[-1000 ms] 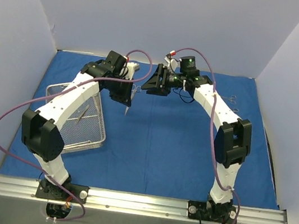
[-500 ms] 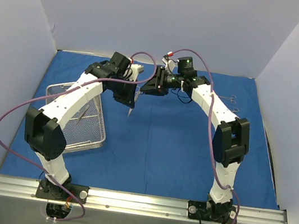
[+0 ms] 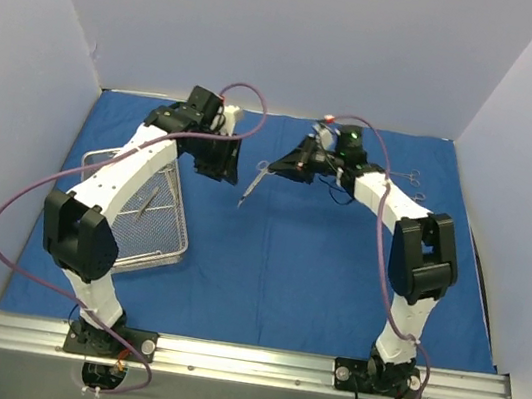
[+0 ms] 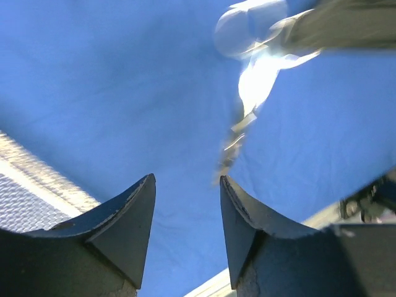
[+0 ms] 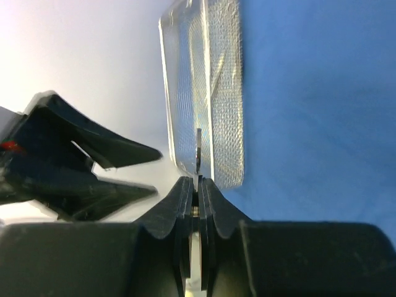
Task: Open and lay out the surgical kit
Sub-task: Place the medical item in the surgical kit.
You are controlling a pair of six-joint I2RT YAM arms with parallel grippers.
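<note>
Right jaws pinch thin silver scissor-handled tool (image 3: pixel 251 185). Left jaws apart, holding nothing, above royal-blue cloth wrap (image 3: pixel 317 258).

Parted left hand (image 4: pixel 185 180), blurred instrument (image 4: pixel 237 129), blue wrap (image 4: pixel 93 80)

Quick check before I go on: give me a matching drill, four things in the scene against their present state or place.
Column A
1. left gripper
2. right gripper
3. mesh tray
4. blue cloth

Column B
a. spread flat over the table
b. fingers shut on a silver instrument
c. fingers open, nothing between them
d. lying on the left side

Pairs: 1-c, 2-b, 3-d, 4-a
</note>
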